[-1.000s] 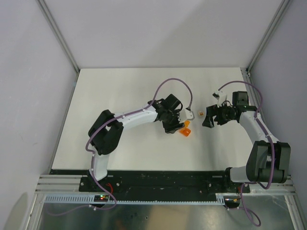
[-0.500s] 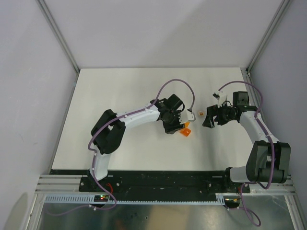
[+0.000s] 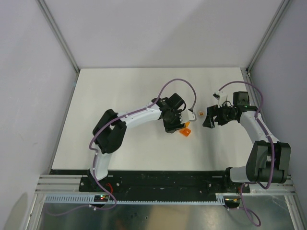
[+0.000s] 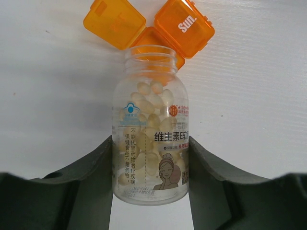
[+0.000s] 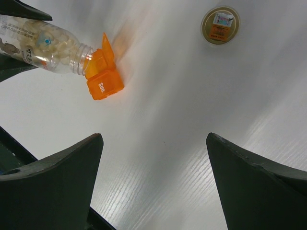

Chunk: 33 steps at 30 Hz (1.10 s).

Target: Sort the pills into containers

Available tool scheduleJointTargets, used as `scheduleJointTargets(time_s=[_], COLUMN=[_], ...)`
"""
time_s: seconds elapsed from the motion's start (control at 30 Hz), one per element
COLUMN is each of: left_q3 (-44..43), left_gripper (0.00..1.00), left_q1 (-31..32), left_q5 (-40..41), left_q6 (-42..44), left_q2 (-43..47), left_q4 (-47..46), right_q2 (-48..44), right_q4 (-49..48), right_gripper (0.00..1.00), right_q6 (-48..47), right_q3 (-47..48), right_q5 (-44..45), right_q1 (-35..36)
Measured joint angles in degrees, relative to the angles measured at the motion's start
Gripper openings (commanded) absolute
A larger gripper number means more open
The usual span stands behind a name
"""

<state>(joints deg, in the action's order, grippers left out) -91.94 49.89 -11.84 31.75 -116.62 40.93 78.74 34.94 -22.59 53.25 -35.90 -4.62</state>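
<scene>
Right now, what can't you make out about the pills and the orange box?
Open cell of the orange box: left wrist view, the bottle mouth covers it, contents hidden.
Bottle base: right wrist view, cut off by the left edge.
Pills: top view, too small to see.
Cap print: right wrist view, too small to read.

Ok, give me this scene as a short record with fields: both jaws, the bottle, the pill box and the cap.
left jaws: shut on clear plastic pill bottle
bottle: uncapped, mouth at the open cell
pills: pale, inside the bottle
orange two-cell plastic box: one lid up, "Sun." cell shut
round gold cap: loose on white table
right jaws: open, empty
</scene>
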Motion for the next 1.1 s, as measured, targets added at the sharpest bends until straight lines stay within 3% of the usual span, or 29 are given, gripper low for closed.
scheduleJointTargets(time_s=[1.1], left_q3=[-6.8], left_gripper=[0.00], left_q1=[1.5], left_q5=[3.1], left_q6=[3.5], left_q2=[-3.4], left_q4=[7.0], right_q2=[0.0], right_q4=[0.4], right_gripper=[0.95], right_q6=[-0.2], right_q3=[0.0], right_q5=[-1.1], right_q1=[-0.5])
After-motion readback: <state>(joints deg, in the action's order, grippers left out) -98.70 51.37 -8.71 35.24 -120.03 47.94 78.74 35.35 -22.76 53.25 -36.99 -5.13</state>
